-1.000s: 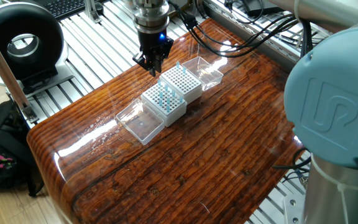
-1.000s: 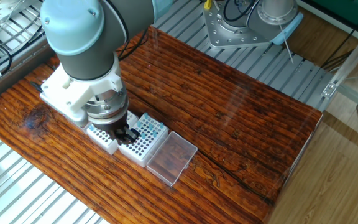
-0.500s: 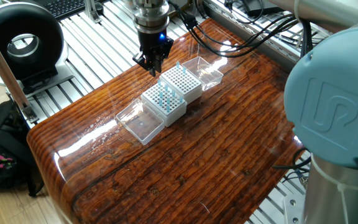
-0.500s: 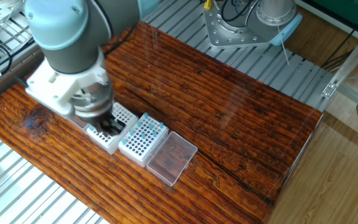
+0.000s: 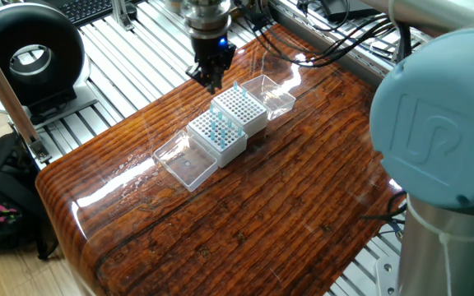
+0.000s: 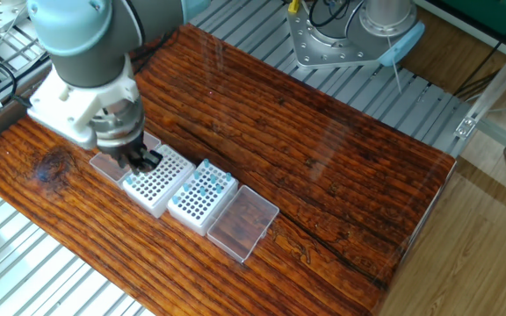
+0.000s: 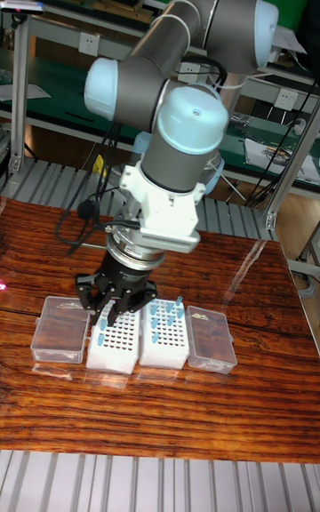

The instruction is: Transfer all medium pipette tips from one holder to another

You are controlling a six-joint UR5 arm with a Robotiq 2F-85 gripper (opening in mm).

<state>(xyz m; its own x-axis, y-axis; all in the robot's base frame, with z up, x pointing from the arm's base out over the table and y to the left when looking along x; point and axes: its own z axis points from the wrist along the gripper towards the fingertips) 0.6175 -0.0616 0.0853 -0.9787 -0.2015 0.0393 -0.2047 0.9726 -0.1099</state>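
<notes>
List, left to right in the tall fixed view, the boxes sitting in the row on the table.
Clear lid → white holder under the gripper → holder with the medium pipette tips → second clear lid.

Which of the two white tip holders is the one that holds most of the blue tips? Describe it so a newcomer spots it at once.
On the wooden table, four small boxes sit in a row: a clear lid at each end and two white grid holders between. The fuller holder is the one away from the hand, next to the clear lid with no arm above it. Several blue tips dot its grid, while its neighbour shows mostly bare holes.
</notes>
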